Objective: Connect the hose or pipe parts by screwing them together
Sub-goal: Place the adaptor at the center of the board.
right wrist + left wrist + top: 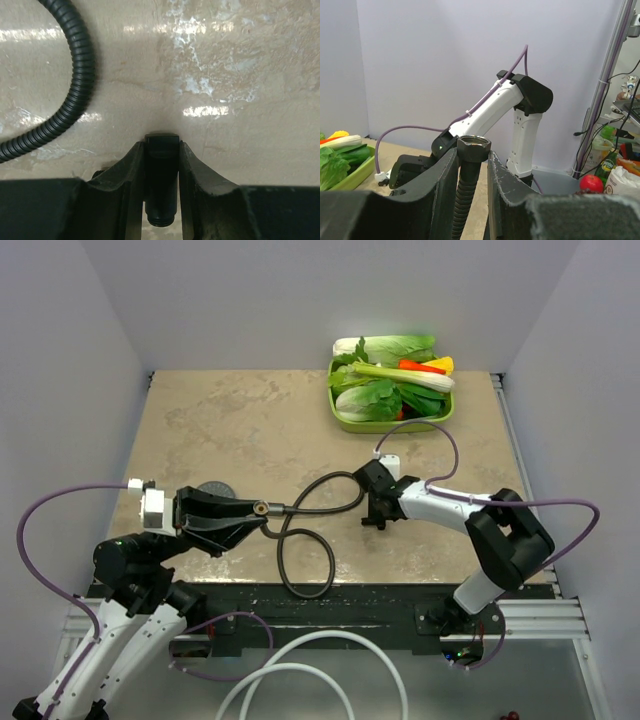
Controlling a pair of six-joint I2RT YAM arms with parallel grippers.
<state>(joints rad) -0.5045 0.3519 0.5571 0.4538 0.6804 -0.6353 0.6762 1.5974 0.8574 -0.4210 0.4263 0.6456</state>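
black hose [281, 555] being looped on the table [250, 430] by the arm bases, its nut end being clamped in the left gripper [472, 154], small black fitting [161, 190] being pinched by the right gripper [161, 147] just above the tabletop, shower head [215, 488] being half hidden behind the left gripper, tray [350, 426] of vegetables being kept at the far edge

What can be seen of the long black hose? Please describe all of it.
The black hose is thin, ribbed and flexible. One end carries a hexagonal nut with a shiny inner rim. The left gripper clamps the hose just behind this nut. The rest lies in loose loops on the table.
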